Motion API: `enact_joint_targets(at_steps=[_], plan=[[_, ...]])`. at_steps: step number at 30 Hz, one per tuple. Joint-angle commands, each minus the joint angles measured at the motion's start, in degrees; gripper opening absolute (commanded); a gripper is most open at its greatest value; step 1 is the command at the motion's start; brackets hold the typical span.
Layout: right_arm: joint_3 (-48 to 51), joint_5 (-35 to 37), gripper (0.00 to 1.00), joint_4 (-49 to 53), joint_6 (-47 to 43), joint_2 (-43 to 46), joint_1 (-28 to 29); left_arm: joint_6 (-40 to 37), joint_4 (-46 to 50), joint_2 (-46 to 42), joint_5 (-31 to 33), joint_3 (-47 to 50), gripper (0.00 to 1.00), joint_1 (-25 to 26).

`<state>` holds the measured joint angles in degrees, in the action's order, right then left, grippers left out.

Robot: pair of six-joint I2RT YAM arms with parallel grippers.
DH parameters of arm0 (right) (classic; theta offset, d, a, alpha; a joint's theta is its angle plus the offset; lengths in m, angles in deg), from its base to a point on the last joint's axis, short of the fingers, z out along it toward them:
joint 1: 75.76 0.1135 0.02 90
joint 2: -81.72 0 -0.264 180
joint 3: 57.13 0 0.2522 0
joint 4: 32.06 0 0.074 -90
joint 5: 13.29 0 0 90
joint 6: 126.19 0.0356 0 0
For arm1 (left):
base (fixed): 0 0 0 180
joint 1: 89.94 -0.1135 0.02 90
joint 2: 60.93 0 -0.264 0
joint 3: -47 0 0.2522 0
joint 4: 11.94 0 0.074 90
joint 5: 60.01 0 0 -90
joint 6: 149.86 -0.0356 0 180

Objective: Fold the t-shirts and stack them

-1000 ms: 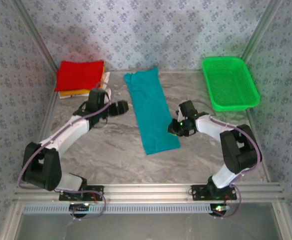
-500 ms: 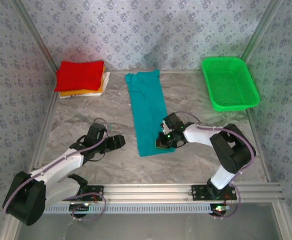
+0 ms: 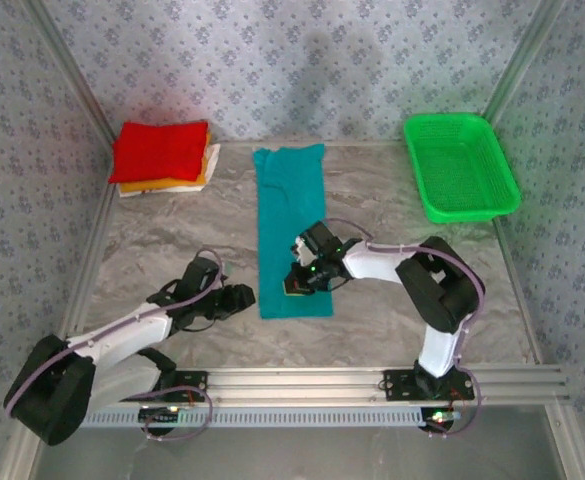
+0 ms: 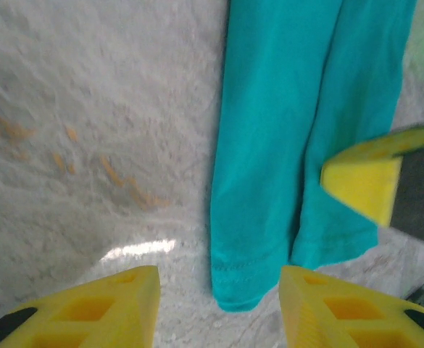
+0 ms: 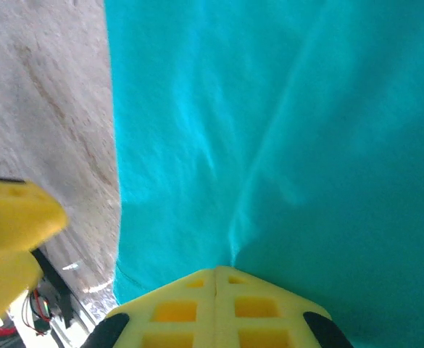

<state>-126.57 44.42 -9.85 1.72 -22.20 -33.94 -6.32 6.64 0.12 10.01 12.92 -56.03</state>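
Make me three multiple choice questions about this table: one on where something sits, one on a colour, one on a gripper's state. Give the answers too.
1. Where does the green mesh basket stand?
A) far right corner of the table
B) far left corner
C) between the arm bases

2. What colour is the top t-shirt of the stack at the far left?
A) white
B) red
C) teal

3. How is the right gripper?
A) open above bare table
B) shut on the teal t-shirt
C) shut on the basket rim

Answers:
1 A: the top view shows it at the far right.
2 B: the red t-shirt lies over orange-yellow and white layers.
3 B: its wrist view shows the fingers pressed together, with teal cloth creasing out from their tips.
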Motion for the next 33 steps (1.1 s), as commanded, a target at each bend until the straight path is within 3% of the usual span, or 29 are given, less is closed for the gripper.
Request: enact_joint_targets(at_steps=[1,8,15,26,33], plan=[[-1.36,-2.99,0.05,0.91,-0.76,-2.59,0.18,1.75,5.56,1.71,-1.91,-4.23,0.49,2.76],[0.15,-0.57,0.05,2.73,-1.39,5.68,-1.78,4.18,3.75,8.15,-0.84,-6.73,0.49,7.59],[7.18,2.60,0.04,4.44,-5.11,18.72,-9.66,3.85,0.44,14.47,-0.92,-9.34,0.44,8.27],[13.64,2.34,0.00,-0.98,-2.81,19.18,-11.24,1.87,2.14,18.00,0.10,-14.09,0.44,8.27],[16.47,4.52,0.01,0.94,-0.55,23.19,-10.90,1.40,3.49,18.86,0.90,-14.28,0.32,8.27]])
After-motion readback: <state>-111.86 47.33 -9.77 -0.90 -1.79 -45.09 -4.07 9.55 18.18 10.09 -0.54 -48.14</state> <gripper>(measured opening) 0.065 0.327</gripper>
